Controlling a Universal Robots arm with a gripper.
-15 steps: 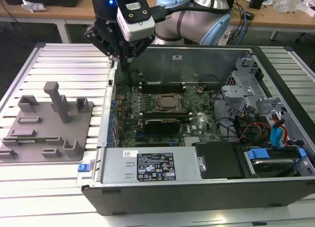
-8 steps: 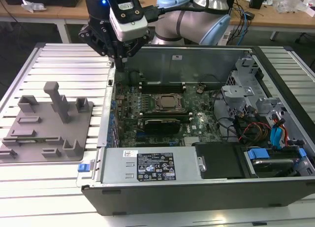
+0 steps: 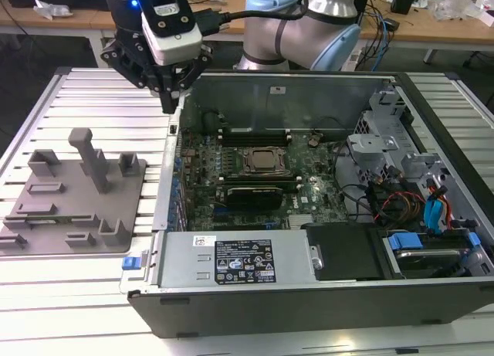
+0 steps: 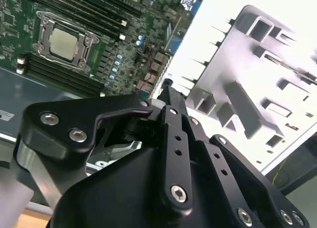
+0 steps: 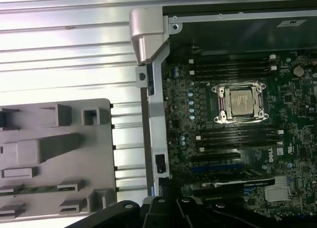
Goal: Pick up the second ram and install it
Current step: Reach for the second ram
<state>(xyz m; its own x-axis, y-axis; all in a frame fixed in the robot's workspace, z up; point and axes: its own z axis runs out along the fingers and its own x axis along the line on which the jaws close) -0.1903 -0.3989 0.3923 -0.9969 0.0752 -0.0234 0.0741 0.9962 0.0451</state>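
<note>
**A:** How far along is the job?

**B:** Barely begun, as I judge it. In the first wrist view a thin green strip stands on edge between slotted holders on the grey tray (image 5: 96, 159). I take that strip for the second ram (image 5: 29, 190), though it is faint.

**A:** So it hasn't been lifted?

**B:** No. The gripper (image 3: 167, 103) hangs above the side wall (image 5: 151, 114) of the open computer case (image 3: 309, 294), between the tray and the motherboard (image 5: 292, 104). Its fingers look drawn together, with nothing green between them, so it seems to hold nothing.

**A:** How close is it to the stick?

**B:** Apart from it. In the exterior view the gripper is over the wall on that view's left, and the tray lies further to the left, on the ribbed table.

**A:** And the board?

**B:** The CPU socket (image 5: 240, 103) sits between two banks of long dark memory slots (image 5: 237, 136). I can't tell whether any slot already holds a stick.

**A:** What's left, then?

**B:** Both halves, it seems: the pickup and the seating.
</note>
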